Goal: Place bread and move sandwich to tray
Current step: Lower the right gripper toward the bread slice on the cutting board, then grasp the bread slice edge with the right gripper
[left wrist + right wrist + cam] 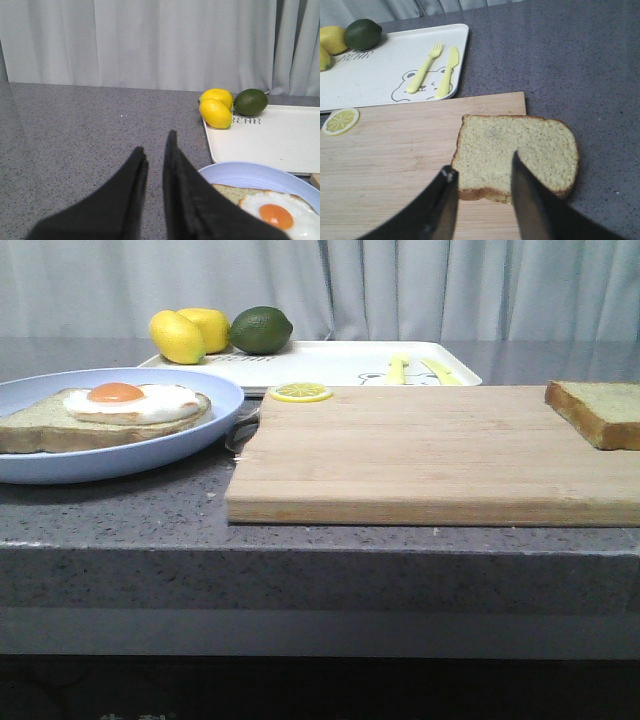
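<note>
Grey speckled counter before pale curtains, with wooden cutting board at near right, carrying bread on its right end, partly overhanging the edge, and lemon slice at far left. Sandwich open-faced with fried egg on blue plate at left; white tray behind, printed "BEAR" with bear outline, yellow fork and knife, two lemons and avocado at its far left. Left gripper nearly closed on nothing; right gripper parted above bread, gripping nothing
</note>
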Robot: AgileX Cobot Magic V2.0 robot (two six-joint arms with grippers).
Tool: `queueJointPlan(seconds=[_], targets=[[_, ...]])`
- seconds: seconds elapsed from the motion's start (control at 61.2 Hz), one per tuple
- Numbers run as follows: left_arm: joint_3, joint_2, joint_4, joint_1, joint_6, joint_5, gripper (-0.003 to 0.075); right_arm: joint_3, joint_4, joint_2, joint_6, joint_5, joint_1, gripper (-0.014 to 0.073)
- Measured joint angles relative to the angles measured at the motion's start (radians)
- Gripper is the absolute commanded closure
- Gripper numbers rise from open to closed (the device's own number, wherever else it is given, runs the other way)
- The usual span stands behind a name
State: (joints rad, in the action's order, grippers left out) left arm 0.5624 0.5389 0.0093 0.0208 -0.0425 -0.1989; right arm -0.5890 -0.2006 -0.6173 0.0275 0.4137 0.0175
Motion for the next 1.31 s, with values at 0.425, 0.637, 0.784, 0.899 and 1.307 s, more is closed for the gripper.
queueJointPlan(seconds=[0.425, 0.637, 0.784, 0.899, 1.307], targets=[[0.0, 0.002, 0.0, 0.0, 0.0, 0.0, 0.0117, -0.056, 0.009, -0.096, 0.0, 0.029, -0.003, -0.0058], [0.0, 0.002, 0.0, 0.0, 0.0, 0.0, 0.0168, -0.202, 0.01, -0.366, 0.002, 0.095, -0.13, -0.0058], [0.0, 0.002, 0.0, 0.0, 0.0, 0.0, 0.0209, -0.305, -0.004, -0.558, 0.008, 0.151, -0.276, -0.0044], [0.0, 0.002, 0.0, 0.0, 0.0, 0.0, 0.0241, -0.378, -0.009, -0.691, 0.009, 0.222, -0.322, -0.001], [0.0, 0.002, 0.0, 0.0, 0.0, 0.0, 0.0272, -0.511, -0.446, -0.96, -0.362, 0.441, -0.405, 0.0032]])
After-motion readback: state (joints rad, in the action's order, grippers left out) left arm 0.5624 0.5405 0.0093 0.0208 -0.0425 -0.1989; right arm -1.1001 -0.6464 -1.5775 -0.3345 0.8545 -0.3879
